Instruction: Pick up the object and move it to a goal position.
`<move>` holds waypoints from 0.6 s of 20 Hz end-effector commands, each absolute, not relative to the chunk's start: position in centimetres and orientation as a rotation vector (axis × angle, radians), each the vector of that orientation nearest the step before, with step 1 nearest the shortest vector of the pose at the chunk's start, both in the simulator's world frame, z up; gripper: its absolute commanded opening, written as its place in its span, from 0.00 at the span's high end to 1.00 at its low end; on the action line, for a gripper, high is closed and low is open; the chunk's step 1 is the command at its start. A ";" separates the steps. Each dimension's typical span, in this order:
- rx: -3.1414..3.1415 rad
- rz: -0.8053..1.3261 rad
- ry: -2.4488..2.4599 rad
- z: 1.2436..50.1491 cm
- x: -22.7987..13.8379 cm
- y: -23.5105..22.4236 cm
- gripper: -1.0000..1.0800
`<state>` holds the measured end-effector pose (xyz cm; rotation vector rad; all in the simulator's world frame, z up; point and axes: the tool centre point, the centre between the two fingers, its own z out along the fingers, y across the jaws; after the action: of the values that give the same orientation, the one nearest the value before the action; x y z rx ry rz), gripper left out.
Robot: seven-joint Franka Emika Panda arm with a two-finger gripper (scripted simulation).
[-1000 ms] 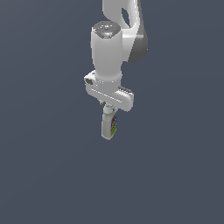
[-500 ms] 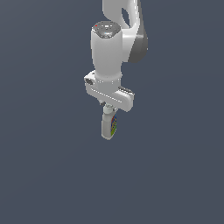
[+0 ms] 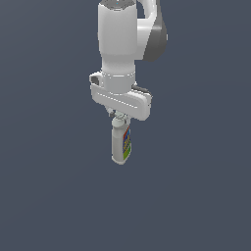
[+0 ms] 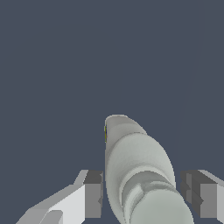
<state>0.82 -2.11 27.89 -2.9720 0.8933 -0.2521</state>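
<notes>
The off-white bottle [image 3: 121, 143] with its red, blue, yellow and green label hangs upright in the air below the white hand. My gripper [image 3: 119, 120] is shut on its upper part. The fingers are mostly hidden behind the hand and the bottle in the exterior view. In the wrist view the bottle [image 4: 133, 159] runs away from the camera between the two fingers [image 4: 92, 192], cap end nearest, and the gripper [image 4: 142, 186] clamps it from both sides. No goal marker shows in either view.
Only a plain dark grey-blue background surrounds the arm [image 3: 120, 44] in both views. No table, edge or other object shows.
The bottle's lower end sits slightly lower in the exterior view than before. The grip on the bottle is unchanged.
</notes>
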 end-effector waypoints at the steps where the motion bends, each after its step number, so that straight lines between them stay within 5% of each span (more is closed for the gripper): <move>1: -2.934 -0.390 0.906 31.3 2.4 -2.5 1.00; 12: -2.673 -1.022 0.957 47.5 5.6 -4.4 1.00</move>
<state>5.48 -4.12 44.44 -2.7262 0.9562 -0.9231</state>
